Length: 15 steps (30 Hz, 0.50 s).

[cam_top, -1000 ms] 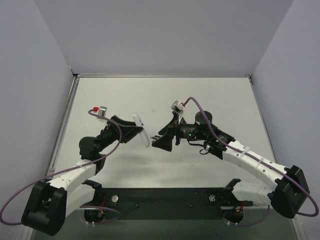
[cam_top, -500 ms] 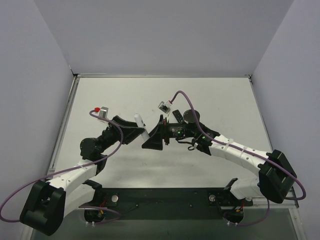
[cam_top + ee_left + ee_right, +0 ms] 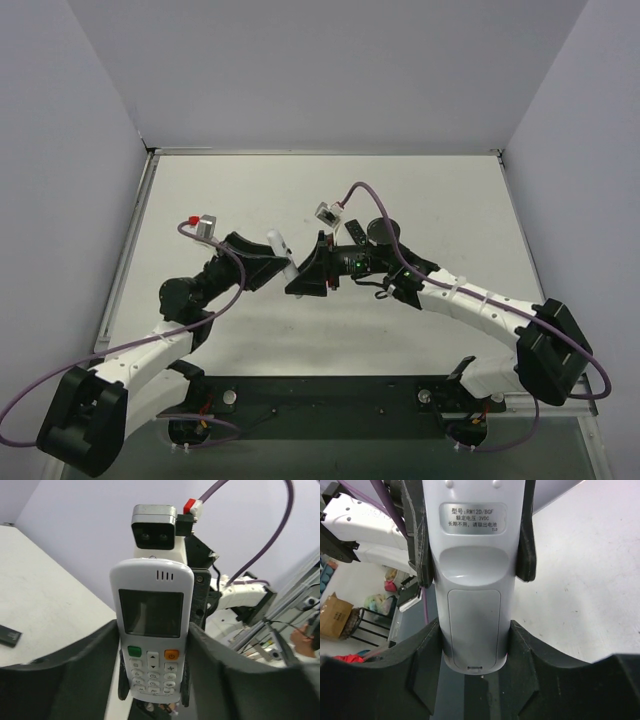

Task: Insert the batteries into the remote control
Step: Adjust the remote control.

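Currently releasing remote (image 3: pixel 474 570) mid-body from left end effector (image 3: pixel 153 630), aloft above desk (image 3: pixel 420 190); gripping its lower end with right end effector (image 3: pixel 475 626), fingers (image 3: pixel 422 655) pressed on both sides, battery cover (image 3: pixel 474 612) on.

White table (image 3: pixel 450 200), plain pale lilac walls (image 3: pixel 330 70)

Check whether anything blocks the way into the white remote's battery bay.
Yes: the battery cover on the back of the remote control is still closed, flanked by the right gripper. No batteries are in view.
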Each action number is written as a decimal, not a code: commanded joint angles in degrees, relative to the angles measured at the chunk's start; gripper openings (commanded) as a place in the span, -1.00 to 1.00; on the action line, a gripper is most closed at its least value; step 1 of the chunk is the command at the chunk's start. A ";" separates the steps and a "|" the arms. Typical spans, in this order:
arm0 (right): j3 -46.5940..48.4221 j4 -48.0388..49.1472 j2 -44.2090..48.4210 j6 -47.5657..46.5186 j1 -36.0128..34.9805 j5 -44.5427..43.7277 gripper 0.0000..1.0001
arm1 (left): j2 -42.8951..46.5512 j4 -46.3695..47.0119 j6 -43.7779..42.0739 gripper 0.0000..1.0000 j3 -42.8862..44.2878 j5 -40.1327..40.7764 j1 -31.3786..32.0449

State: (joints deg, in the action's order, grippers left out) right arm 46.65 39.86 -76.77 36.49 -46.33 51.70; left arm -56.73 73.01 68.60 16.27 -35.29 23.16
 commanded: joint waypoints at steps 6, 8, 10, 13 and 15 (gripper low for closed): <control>5.02 -23.84 6.72 -21.26 -0.87 -11.78 -1.00 | 15.57 -40.67 -17.08 0.79 10.08 10.20 0.66; 5.47 -28.15 7.16 -23.56 -1.92 -18.20 -1.00 | 17.70 -48.54 -20.69 0.85 13.06 13.83 0.75; 5.73 -30.61 7.78 -25.76 -2.89 -23.20 -1.00 | 18.50 -56.99 -21.84 0.85 14.57 17.70 1.10; 6.08 -32.38 7.95 -27.26 -4.91 -31.29 -1.00 | 17.45 -59.83 -20.26 0.85 15.46 20.17 2.68; 6.43 -32.91 7.78 -27.17 -6.05 -36.57 -1.00 | 15.78 -58.96 -19.91 0.85 15.46 22.00 5.56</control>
State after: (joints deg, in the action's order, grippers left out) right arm 50.17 10.37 -70.37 13.58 -50.11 27.68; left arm -38.59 23.00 50.61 30.15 -19.79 25.06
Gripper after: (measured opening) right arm 0.436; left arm 0.924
